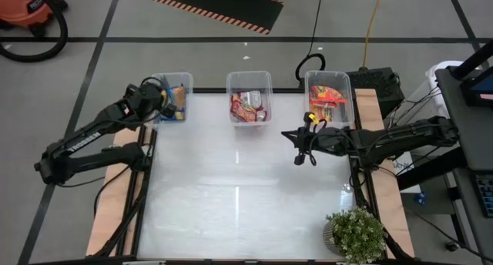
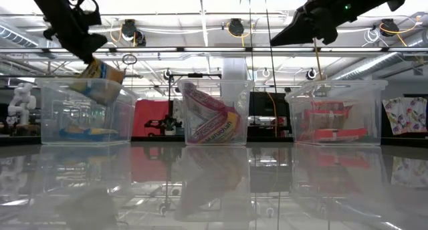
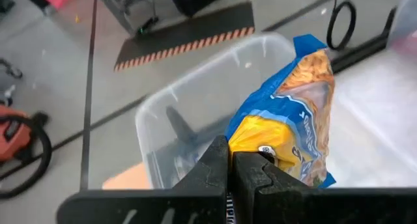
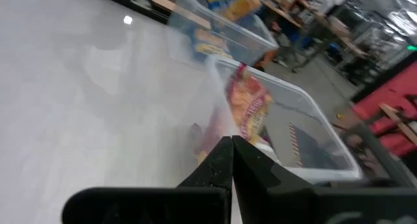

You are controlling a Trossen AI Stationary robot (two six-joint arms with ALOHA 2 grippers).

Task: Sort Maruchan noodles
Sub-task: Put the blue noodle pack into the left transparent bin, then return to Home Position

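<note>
Left gripper (image 3: 229, 168) has its two fingers pinched tight on a blue-and-yellow noodle packet (image 3: 293, 120). It holds the packet up over the left bin (image 1: 171, 97), at the upper left of the high view. In the low view the packet (image 2: 100, 79) hangs tilted at the top of that bin, and another blue-and-yellow packet (image 2: 85, 132) lies flat on the bin's floor.

Right gripper (image 1: 303, 155) is squeezed all the way closed and has nothing in it. It hangs over the bare white table (image 1: 246, 196), a bit right of the middle of the high view, below the right bin (image 1: 331, 95).

Maroon-and-white packets (image 1: 248, 107) sit in the middle bin (image 1: 249, 78), at the top middle. Orange-red packets (image 1: 327, 99) sit in the right bin.

A small green plant (image 1: 356, 234) stands at the lower right corner of the table.
</note>
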